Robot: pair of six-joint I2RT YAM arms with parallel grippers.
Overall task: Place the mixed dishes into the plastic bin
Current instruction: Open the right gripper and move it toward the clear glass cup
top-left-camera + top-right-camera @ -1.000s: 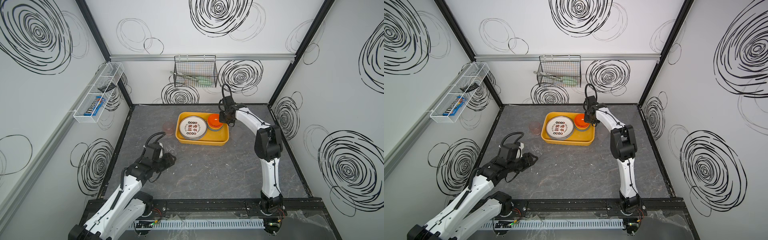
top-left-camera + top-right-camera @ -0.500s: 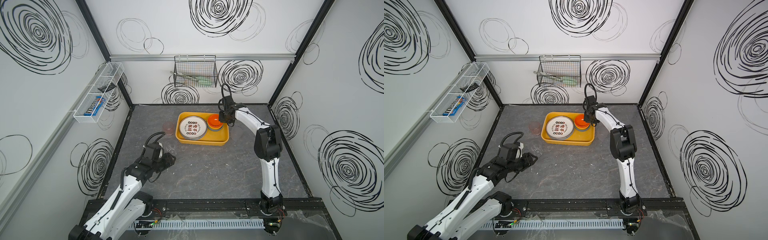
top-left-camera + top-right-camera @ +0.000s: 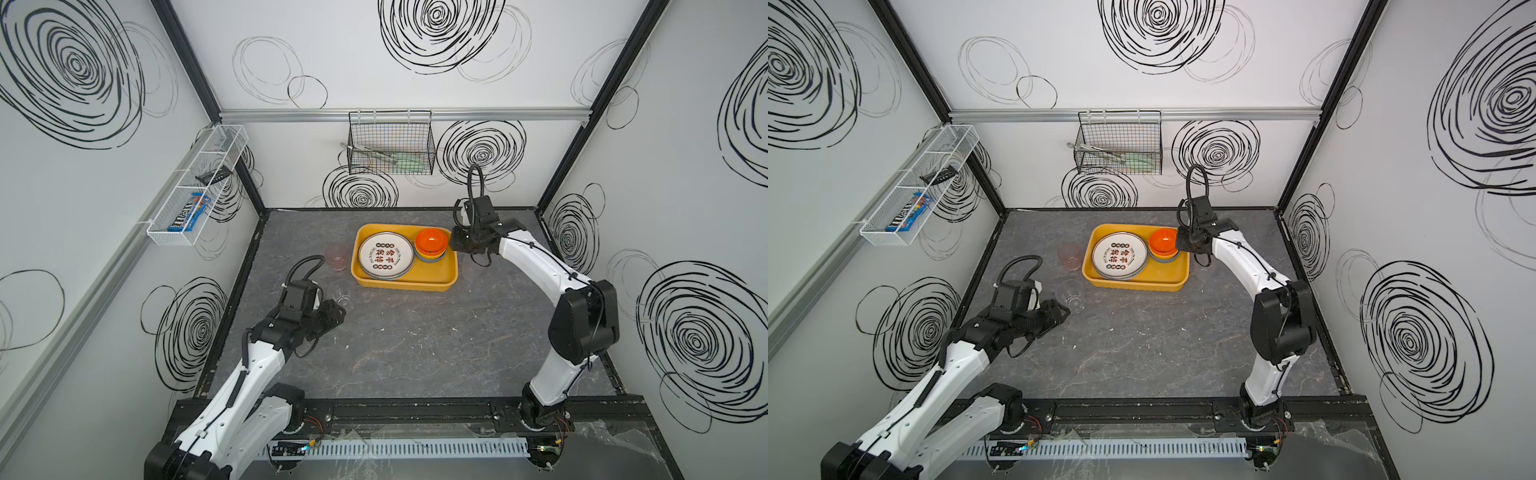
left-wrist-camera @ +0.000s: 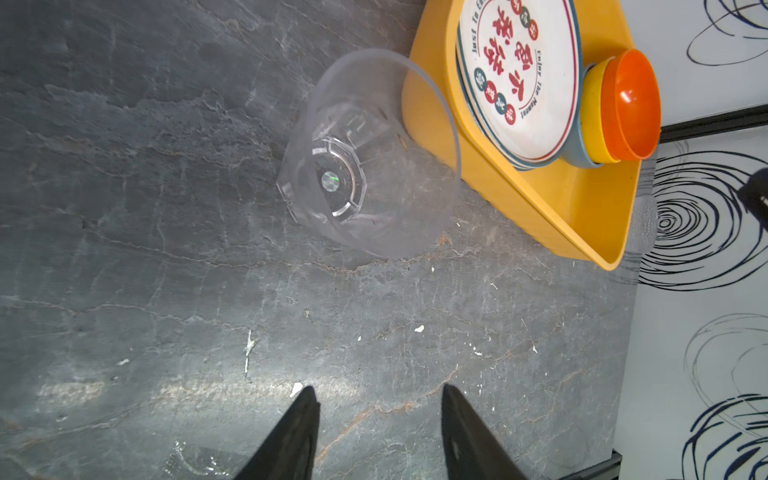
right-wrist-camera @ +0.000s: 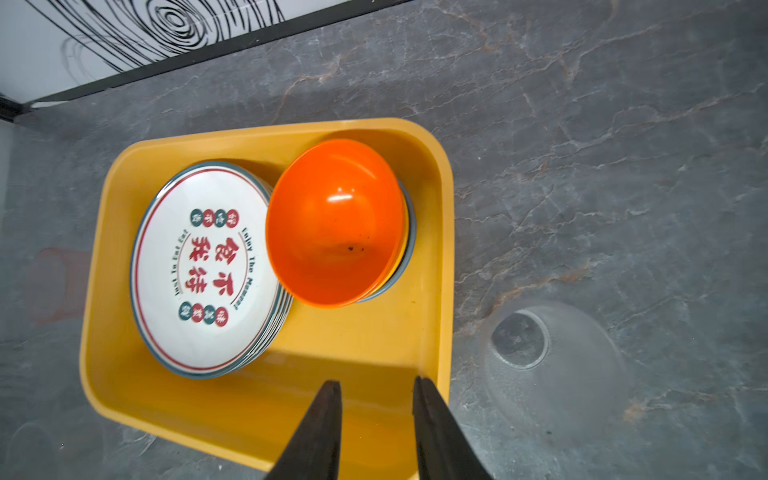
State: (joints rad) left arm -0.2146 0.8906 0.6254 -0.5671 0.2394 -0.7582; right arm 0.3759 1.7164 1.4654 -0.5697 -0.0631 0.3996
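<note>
Your right tool has just let go of the orange bowl. A second ago it sat close over that bowl. Now, in the right wrist view, its two dark jaws stand apart with nothing between them, above one wall of the plastic bin.

The orange bowl rests inside the bin, nested on other bowls and touching the stack of white plates beside it. In both top views the bowl has not shifted, so the drop looks settled.

Your left tool has hardly moved. Its jaws are apart and empty, pointing at a clear cup that stands on the table just beside a corner of the bin.

For the task, this means the plates and bowls are in and only the cups remain. In a top view, a pink cup stands on the table near the bin's left side. A frosted cup sits just outside the bin's wall on the right arm's side.

The clear cup looks like the left arm's next pick. Its thin, smooth walls may call for a gentle grip.
</note>
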